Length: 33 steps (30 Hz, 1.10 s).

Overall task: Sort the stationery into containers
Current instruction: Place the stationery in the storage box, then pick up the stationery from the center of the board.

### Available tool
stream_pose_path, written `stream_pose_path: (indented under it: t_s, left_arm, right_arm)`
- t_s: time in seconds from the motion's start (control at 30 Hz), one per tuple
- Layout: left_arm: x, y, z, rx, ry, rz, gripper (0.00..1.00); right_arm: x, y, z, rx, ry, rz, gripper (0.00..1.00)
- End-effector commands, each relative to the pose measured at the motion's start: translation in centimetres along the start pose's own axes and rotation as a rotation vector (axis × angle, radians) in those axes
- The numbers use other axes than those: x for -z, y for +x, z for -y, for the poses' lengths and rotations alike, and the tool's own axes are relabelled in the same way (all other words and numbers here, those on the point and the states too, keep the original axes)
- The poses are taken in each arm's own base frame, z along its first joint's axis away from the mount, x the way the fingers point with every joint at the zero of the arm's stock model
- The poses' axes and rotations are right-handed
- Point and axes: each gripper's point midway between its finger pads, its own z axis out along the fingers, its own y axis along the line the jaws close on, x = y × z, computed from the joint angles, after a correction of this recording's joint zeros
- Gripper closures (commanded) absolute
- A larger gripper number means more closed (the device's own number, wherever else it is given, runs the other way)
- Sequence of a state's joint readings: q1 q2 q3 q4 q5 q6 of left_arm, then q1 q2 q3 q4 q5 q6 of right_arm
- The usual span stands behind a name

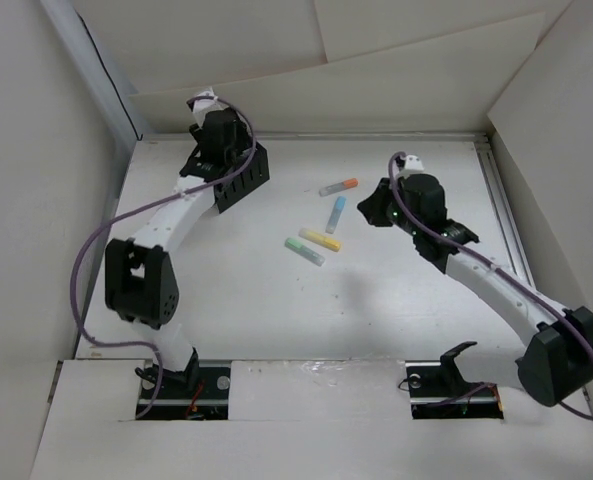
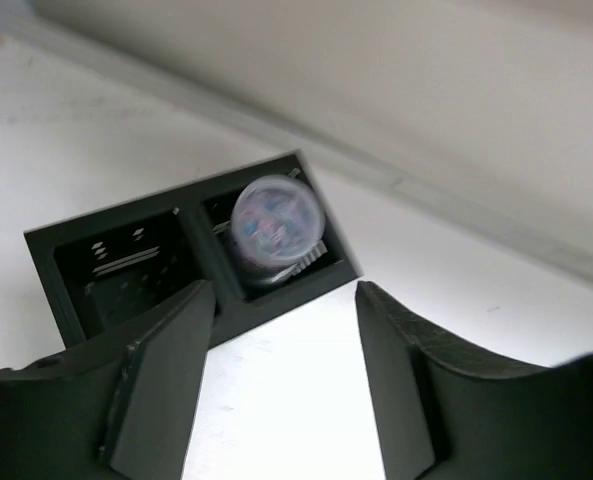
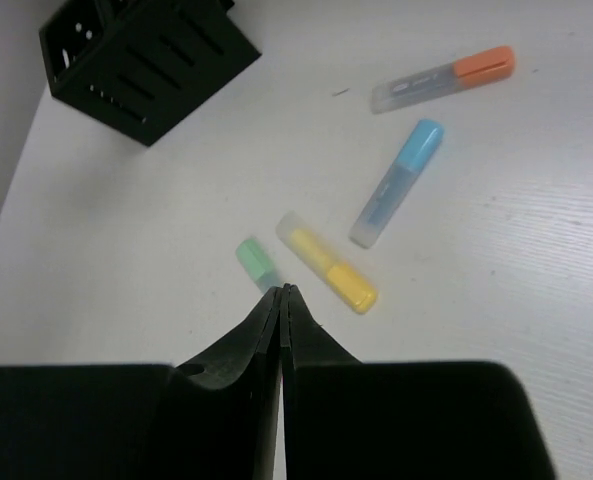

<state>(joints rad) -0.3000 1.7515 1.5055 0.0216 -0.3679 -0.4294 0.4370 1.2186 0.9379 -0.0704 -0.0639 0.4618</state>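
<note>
My left pincer (image 2: 281,310) hangs released over the black organiser (image 2: 106,218), just beyond its tips. My right pincer (image 3: 281,292) is clenched on nothing (tips pressed together). Just ahead of it lie the yellow stick (image 3: 328,264) and green stick (image 3: 255,262), with the blue stick (image 3: 396,183) and orange-tipped grey stick (image 3: 443,78) farther on. The pale roll (image 2: 276,222) sits in the organiser's right-hand compartment, ahead between my left fingers.

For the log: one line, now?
left gripper open at box | roll in box | right gripper shut, empty | sticks green, yellow, blue, grey on table
</note>
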Motion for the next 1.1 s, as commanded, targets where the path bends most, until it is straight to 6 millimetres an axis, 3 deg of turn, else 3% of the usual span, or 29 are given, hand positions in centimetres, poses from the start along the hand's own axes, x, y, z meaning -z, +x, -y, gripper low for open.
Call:
stream_pose_path:
  t_s: [0.0,0.03,0.07,0.1,0.13,0.23,0.27,0.33,0.4,0.43,0.47,0.57,0.67,0.7,0.9,1.07]
  left_arm:
    - [4.0,-3.9,1.4,0.137,0.117,0.118,0.47]
    - [5.6,-4.5,1.8,0.162,0.168,0.127,0.51]
    - [6.2,-4.0,1.7,0.177,0.189,0.123,0.51]
    - [6.8,-3.6,1.5,0.191,0.204,0.124,0.56]
    - [7.0,-1.8,0.6,0.207,0.193,0.102,0.60]
    - [8.9,-0.6,0.5,0.226,0.245,0.084,0.66]
    - [9.1,1.3,0.2,0.224,0.242,0.049,0.67]
    - [10.2,3.4,1.6,0.210,0.273,0.001,0.67]
    - [11.0,6.2,2.6,0.204,0.297,-0.067,0.67]
    - [11.9,8.1,4.2,0.179,0.337,-0.114,0.67]
    - [12.1,10.4,4.2,0.166,0.331,-0.164,0.67]
    - [14.0,14.5,6.1,0.135,0.360,-0.254,0.67]
    - [15.5,18.5,5.8,0.106,0.340,-0.326,0.66]
    - [15.5,19.5,5.1,0.118,0.325,-0.342,0.65]
    - [15.4,24.2,4.1,0.130,0.287,-0.461,0.56]
    - [14.6,25.7,4.0,0.153,0.261,-0.483,0.55]
  right_arm:
    - [-0.5,-1.3,-4.4,0.094,-0.092,0.009,0.94]
    - [-1.5,0.5,-5.0,0.123,-0.090,-0.045,0.96]
    - [-2.0,0.8,-4.7,0.133,-0.073,-0.059,0.96]
    - [-2.3,2.0,-5.7,0.157,-0.086,-0.092,0.97]
    - [-3.3,2.9,-6.0,0.179,-0.079,-0.121,0.97]
    - [-4.4,5.1,-6.3,0.202,-0.054,-0.180,0.97]
    - [-4.9,6.2,-6.0,0.212,-0.033,-0.206,0.96]
    - [-5.0,5.9,-5.5,0.203,0.000,-0.189,0.93]
    - [-4.8,5.8,-5.1,0.204,0.018,-0.180,0.82]
    - [-4.9,5.7,-5.0,0.205,0.027,-0.175,0.78]
    - [-4.8,6.1,-4.7,0.206,0.031,-0.183,0.75]
    - [-4.6,7.2,-3.5,0.215,0.074,-0.215,0.63]
    - [-4.3,8.9,-2.2,0.202,0.102,-0.242,0.57]
    - [-4.1,9.7,-1.6,0.205,0.112,-0.260,0.55]
    - [-3.1,8.8,-0.6,0.168,0.144,-0.210,0.55]
    - [-1.9,7.8,0.0,0.143,0.146,-0.170,0.55]
